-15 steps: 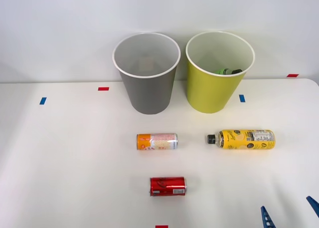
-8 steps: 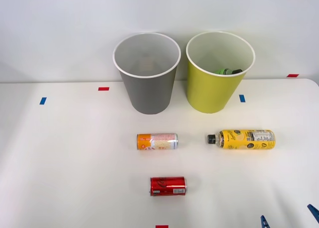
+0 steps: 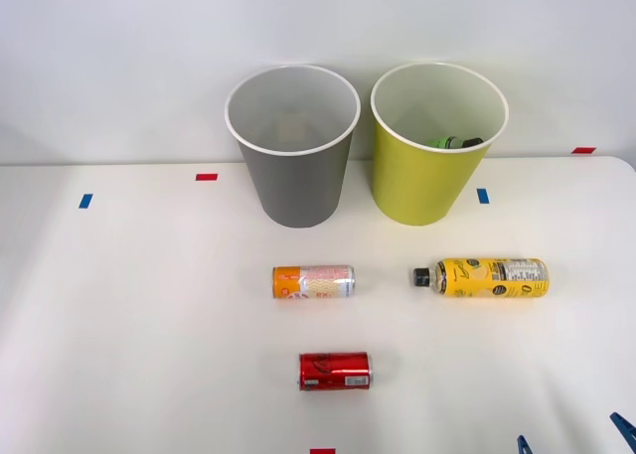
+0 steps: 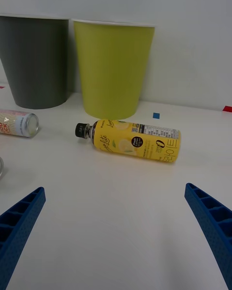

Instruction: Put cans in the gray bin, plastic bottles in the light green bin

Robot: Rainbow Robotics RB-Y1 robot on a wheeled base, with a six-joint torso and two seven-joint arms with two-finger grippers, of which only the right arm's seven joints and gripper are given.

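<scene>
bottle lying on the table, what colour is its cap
Black. The cap of the yellow-labelled bottle shows best in the right wrist view.

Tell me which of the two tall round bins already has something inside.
The yellow-green bin, to the right of the gray bin in the front view. A green black-capped bottle peeks above its near rim; the gray bin's white inside looks bare.

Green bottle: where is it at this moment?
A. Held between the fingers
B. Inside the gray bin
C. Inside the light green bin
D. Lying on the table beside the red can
C: the green bottle shows just over the near rim, inside the light green bin.
</scene>
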